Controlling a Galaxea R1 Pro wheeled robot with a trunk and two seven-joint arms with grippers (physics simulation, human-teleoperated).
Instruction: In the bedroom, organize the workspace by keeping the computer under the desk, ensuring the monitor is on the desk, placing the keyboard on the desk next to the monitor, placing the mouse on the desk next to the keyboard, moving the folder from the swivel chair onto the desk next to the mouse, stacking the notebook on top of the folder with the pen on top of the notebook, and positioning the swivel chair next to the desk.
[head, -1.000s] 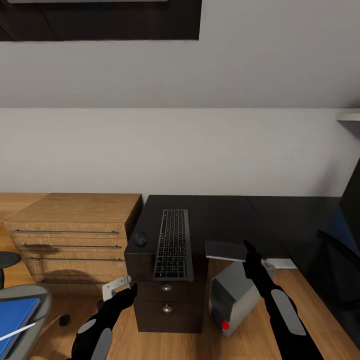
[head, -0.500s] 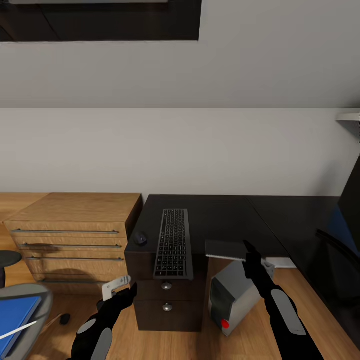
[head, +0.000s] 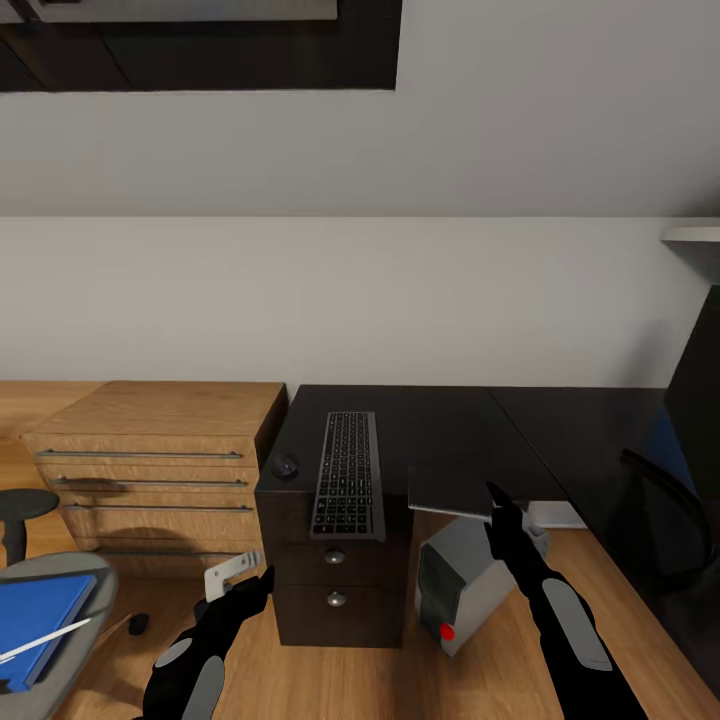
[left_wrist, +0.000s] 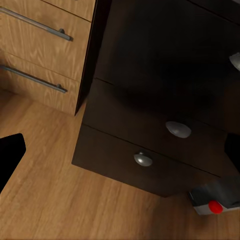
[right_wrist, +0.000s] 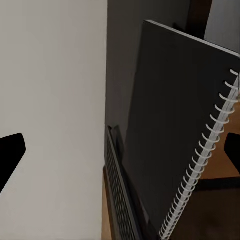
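A glossy black desk (head: 440, 425) runs along a pale wall, its dark drawers (head: 335, 585) fitted with round silver knobs (left_wrist: 178, 129); just beside it stands a low light-wood chest of drawers (head: 160, 460) with long metal handles. A dark grey keyboard (head: 348, 474) with rows of small grey keys lies lengthwise on the desk's near end, its front edge slightly over the lip; a small dark rounded mouse (head: 287, 466) sits just beside it, toward the chest. A dark-covered notebook (head: 450, 492) with a white spiral binding (right_wrist: 200, 172) overhangs the desk edge, directly in front of the right gripper (head: 497, 505), which rises close under it; whether its fingers are spread or closed cannot be told. Below, on the wood floor (head: 400, 680), a light grey tower computer (head: 465, 585) with a red dot on its front leans tilted beside the drawer unit, partly beneath the desk top. The left gripper (head: 240, 580) hovers near the drawers above the floor; its black fingers stand apart with nothing between them in the wrist view. At the head view's lower left, the grey seat of the swivel chair (head: 95, 600) carries a bright blue folder (head: 35, 625) with a thin white pen (head: 45, 641) lying across it, well apart from the desk. The monitor's (head: 690, 400) dark edge shows at far right on the desk. No brand, label or legible writing can be made out on any item.
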